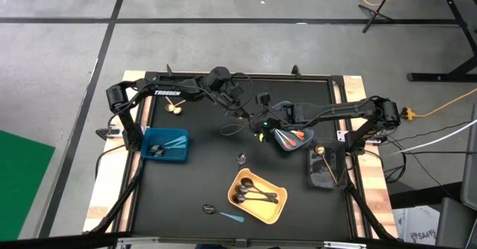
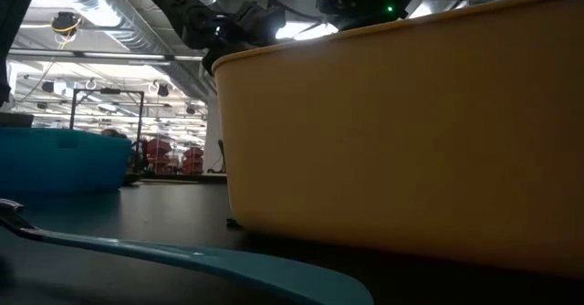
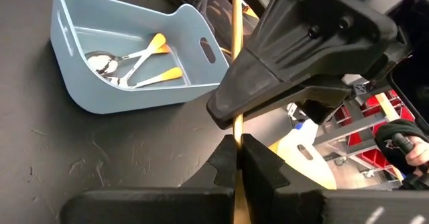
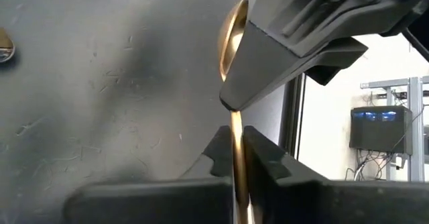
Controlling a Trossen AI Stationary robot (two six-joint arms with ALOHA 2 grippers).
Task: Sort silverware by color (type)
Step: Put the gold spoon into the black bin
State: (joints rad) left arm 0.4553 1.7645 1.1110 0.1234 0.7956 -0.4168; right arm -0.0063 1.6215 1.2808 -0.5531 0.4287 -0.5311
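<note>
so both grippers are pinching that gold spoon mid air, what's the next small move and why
Probably the left gripper should open and let go. The thin gold spoon sits clamped in both it and the right gripper above the black table, so this looks like a handover; one end must release before the spoon can travel.

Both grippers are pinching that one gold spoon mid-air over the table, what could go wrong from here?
The left gripper and right gripper both clamp the thin gold spoon. If the arms pull apart before one lets go, it could bend or twist. If both release, it may drop onto the black table, outside any bin.
</note>
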